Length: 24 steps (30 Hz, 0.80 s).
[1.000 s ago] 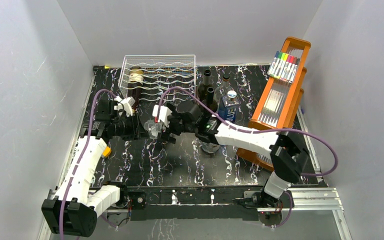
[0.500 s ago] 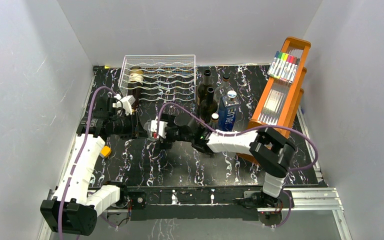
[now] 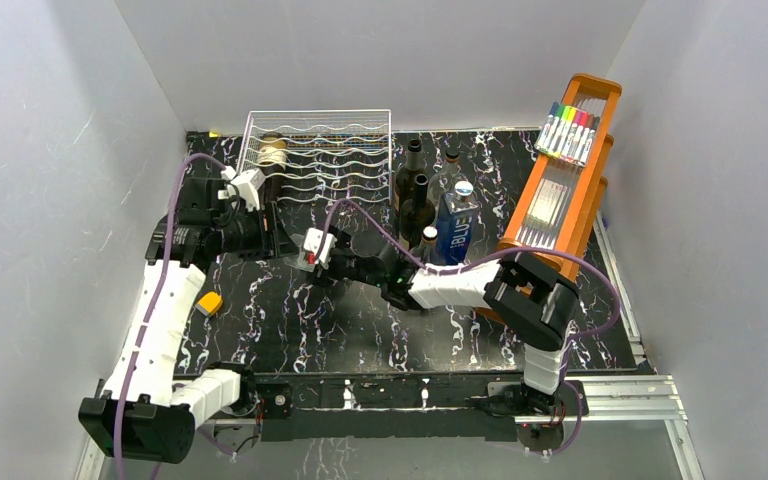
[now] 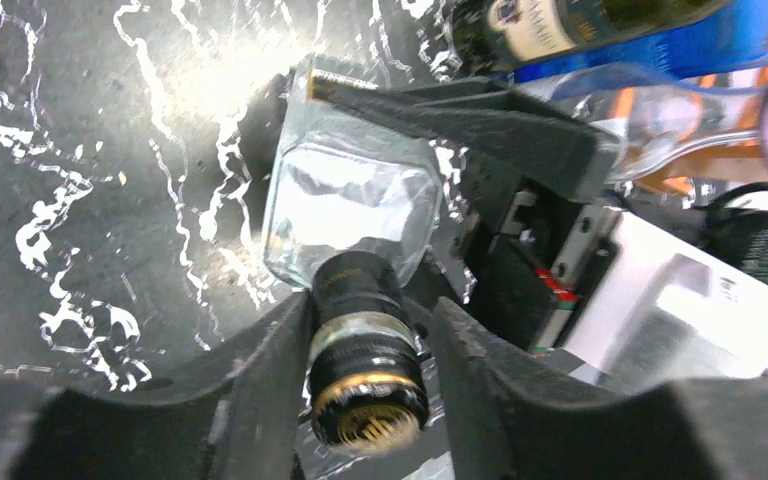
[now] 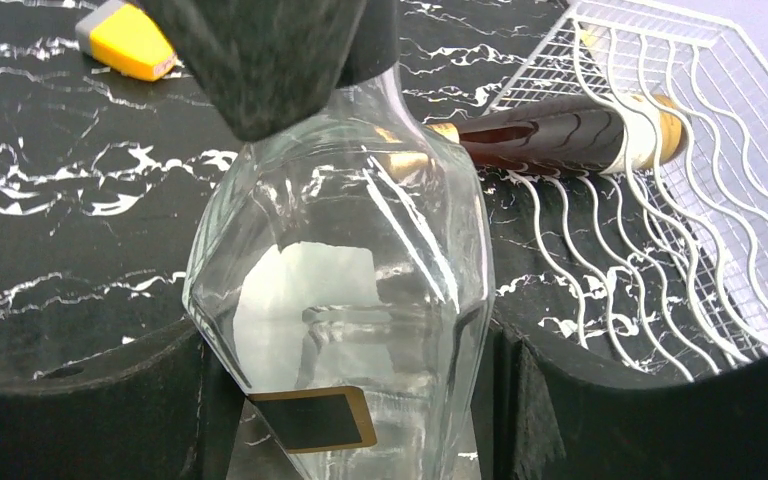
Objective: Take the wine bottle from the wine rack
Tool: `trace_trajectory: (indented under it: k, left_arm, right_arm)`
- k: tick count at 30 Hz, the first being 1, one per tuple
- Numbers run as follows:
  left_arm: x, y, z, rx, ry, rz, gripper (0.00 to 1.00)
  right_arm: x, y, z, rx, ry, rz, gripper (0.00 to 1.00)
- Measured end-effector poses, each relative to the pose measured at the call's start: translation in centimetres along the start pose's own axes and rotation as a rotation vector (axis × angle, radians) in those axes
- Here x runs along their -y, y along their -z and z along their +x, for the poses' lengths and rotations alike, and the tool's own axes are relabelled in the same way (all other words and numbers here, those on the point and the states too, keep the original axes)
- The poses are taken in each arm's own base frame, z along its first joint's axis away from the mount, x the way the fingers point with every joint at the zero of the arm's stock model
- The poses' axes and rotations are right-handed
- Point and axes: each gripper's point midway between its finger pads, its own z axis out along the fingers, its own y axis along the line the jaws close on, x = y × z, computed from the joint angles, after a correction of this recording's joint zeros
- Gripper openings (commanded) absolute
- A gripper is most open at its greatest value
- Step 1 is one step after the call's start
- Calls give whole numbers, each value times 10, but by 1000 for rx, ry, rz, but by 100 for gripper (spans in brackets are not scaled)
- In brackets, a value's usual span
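Left fingers [image 4: 260, 390]: on both sides of the clear bottle [image 4: 350, 215] neck, one touching it; whether they press it I cannot tell.
Clear bottle: out of the rack [image 3: 330, 150], in front of it, over the counter [image 3: 360, 320], between the two arms.
Right fingers [image 5: 80, 400]: closed on the wide body of the clear bottle, one at each side.
Rack: at the back of the counter; a dark bottle [image 5: 560, 135] lies in its left end.
Other bottles [image 3: 415, 190]: standing just right of the rack.
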Motion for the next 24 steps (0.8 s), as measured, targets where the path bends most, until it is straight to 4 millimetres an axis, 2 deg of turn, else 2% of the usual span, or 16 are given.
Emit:
trace_trajectory:
  k: [3, 5, 6, 8, 15, 18, 24]
  left_arm:
    - [8, 6, -12, 60, -41, 26, 58]
    - [13, 10, -19, 104, -68, 40, 83]
    - [15, 13, -23, 130, -82, 47, 88]
    - [20, 17, -30, 178, -109, 63, 89]
    - [20, 9, -38, 253, -142, 92, 72]
    - [21, 5, -42, 265, -158, 99, 61]
    - [35, -4, -45, 272, -231, 115, 42]
  right_arm:
    - [2, 4, 0, 22, -60, 38, 43]
    - [4, 7, 0, 30, -104, 60, 43]
    - [4, 8, 0, 32, -126, 67, 43]
    - [6, 11, 0, 39, -166, 84, 43]
    - [4, 17, -1, 52, -263, 98, 44]
    - [3, 17, -2, 53, -279, 99, 44]
    - [3, 17, -2, 53, -299, 99, 46]
